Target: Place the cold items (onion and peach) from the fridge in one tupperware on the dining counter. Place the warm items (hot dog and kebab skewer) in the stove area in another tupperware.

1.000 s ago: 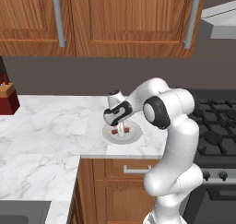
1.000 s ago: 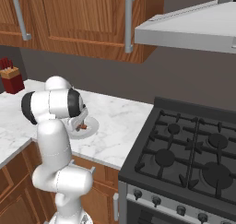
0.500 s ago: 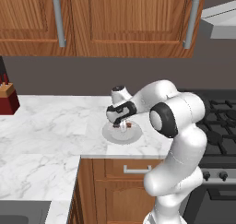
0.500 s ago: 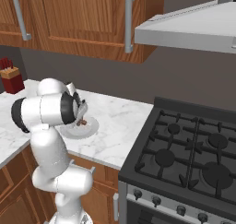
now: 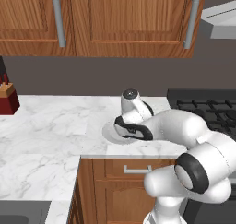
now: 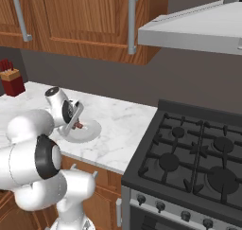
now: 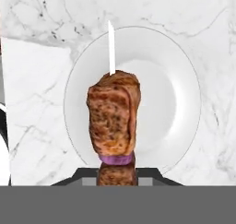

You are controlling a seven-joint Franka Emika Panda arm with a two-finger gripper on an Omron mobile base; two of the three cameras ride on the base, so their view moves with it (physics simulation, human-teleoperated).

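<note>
The 2 base views look forward and down from behind the arm, left and right, sharing the counter point(image 5: 50, 126), plate point(image 6: 90, 129) and stove point(image 6: 198, 153). The hand view looks straight down, close, on the same plate point(image 7: 184, 94).

We see a browned, mottled kebab skewer point(image 7: 113, 117) with a purple slice at its base and a white stick, over a plain white plate point(image 7: 179, 103). Counter point(image 5: 50, 135) is white marble with grey veining. Cabinets point(image 5: 120, 20) are reddish-brown wood grain with grey metal handles point(image 5: 57, 18). Stove point(image 6: 198, 158) is black with dark grates, hood point(image 6: 198, 30) light grey. Knife block point(image 6: 12, 82) is red with a tan top.
</note>
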